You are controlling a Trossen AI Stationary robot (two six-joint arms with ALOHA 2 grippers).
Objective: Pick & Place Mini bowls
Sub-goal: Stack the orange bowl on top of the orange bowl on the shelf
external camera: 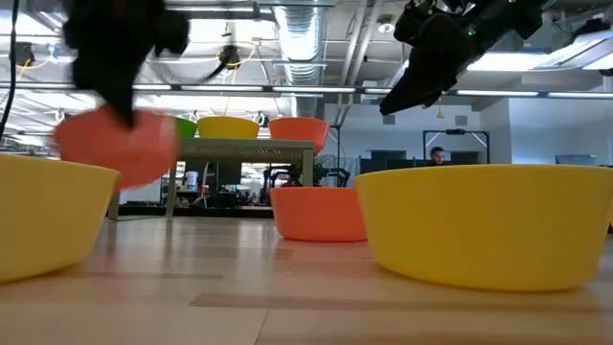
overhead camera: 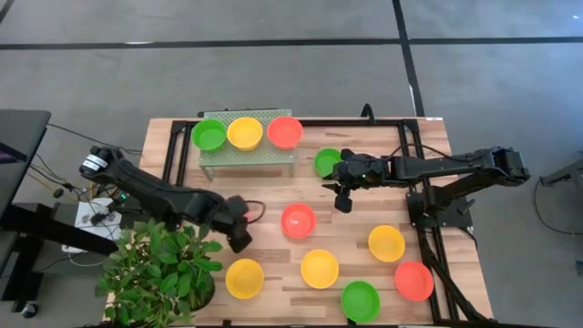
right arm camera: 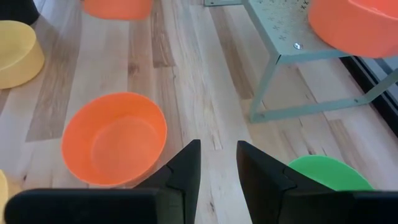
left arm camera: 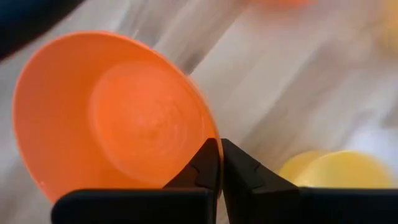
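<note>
My left gripper (left arm camera: pixel 219 146) is shut on a red-orange mini bowl (left arm camera: pixel 115 115) at the table's left, beside the plant. In the low view this bowl (external camera: pixel 115 144) hangs below the gripper. In the high view the gripper (overhead camera: pixel 239 237) hides most of it. My right gripper (right arm camera: pixel 217 149) hovers open over the table's middle (overhead camera: pixel 343 200) with nothing between its fingers. A red-orange bowl (right arm camera: pixel 115 140) and a green bowl (right arm camera: pixel 326 174) rest on the wood below it. On the pale green rack (overhead camera: pixel 248 157) sit a green (overhead camera: pixel 209 135), a yellow (overhead camera: pixel 244 133) and a red-orange bowl (overhead camera: pixel 285 132). My left gripper pinches the red-orange bowl's rim (left arm camera: pixel 208 134) between its two fingers, one on the inner face and one on the outer wall. The fingers slant down from above. The bowl stands tilted on edge, its hollow toward the wrist camera, and appears lifted clear of the table.
Several bowls lie along the near part of the table: yellow (overhead camera: pixel 244 278), yellow (overhead camera: pixel 320 269), green (overhead camera: pixel 360 301), yellow (overhead camera: pixel 386 243), red-orange (overhead camera: pixel 414 281). A potted plant (overhead camera: pixel 159 269) stands at the near left corner. A black frame (overhead camera: pixel 428 210) runs along the right side.
</note>
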